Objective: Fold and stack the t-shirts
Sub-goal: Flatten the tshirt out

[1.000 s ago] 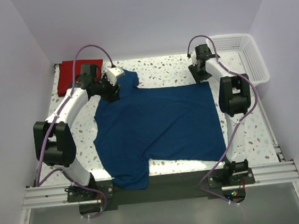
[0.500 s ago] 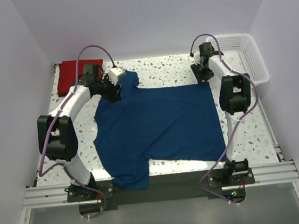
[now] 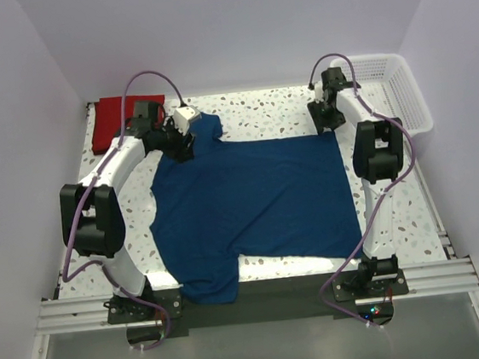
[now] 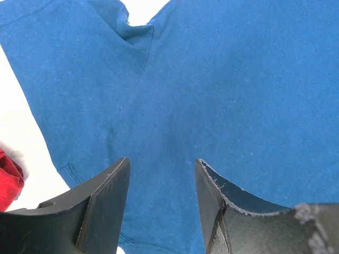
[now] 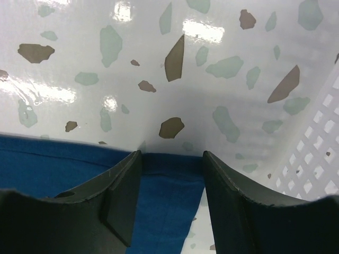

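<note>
Top external view: the dark navy blue cotton t-shirt point(image 3: 250, 200) lies spread flat on the speckled terrazzo table point(image 3: 266, 106) and covers most of the middle. Neck opening faces the left edge and the hem runs down the right side, so the long axis goes left to right. One sleeve points to the far side; the other lies at the near edge. The bright red cotton t-shirt point(image 3: 117, 113) sits as a compact bundle in the far left corner, apart from the navy one. White plastic lattice basket point(image 3: 388, 87) at far right.

The left gripper point(image 3: 182, 144) is over the far sleeve and shoulder. Left wrist view: jaws spread, nothing pinched, blue cloth filling the gap below. Cannot tell whether the tips touch the fabric.

The right gripper point(image 3: 326, 121) is at the far hem corner. Right wrist view: jaws spread, hem edge crossing between the fingertips point(image 5: 127, 174), cloth corner just inside the basket-side finger, bare table beyond.

Judgement: the arms stand at opposite ends of the shirt's far edge, each nearest its own corner. From both sets of jaws the cloth lies back toward the bases. The likely next move is a paired pinch of that edge, drawn to the near side, creasing along the long axis. The right gripper has little cloth in reach, so a missed grab there would leave that end behind. Folding not yet begun.
</note>
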